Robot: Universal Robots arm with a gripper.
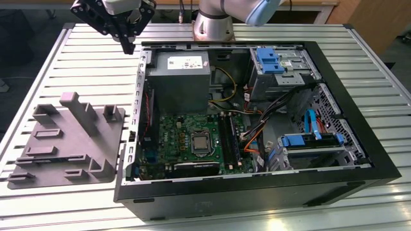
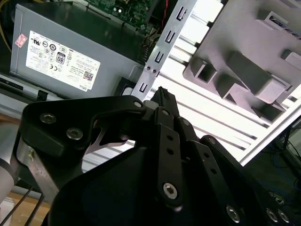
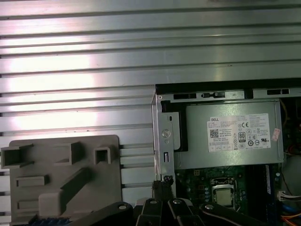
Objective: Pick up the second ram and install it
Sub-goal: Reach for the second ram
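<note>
In the exterior view the gripper (image 1: 128, 48) points down over the table (image 1: 90, 72) beside the case (image 1: 257, 195), fingers together on nothing. The ram (image 1: 53, 156), a thin dark strip, lies flat in the fixture (image 1: 67, 139), well apart from it. The second wrist view shows the tips meeting. In the first wrist view the ram (image 3: 47, 220) looks bluish-dark.

Open computer case (image 1: 257, 195), gray fixture (image 1: 64, 144), slatted table (image 1: 96, 62)

Exterior view high over table (image 1: 90, 72), wrist views past the hand (image 2: 160, 94), all sharing power supply (image 1: 176, 79).
</note>
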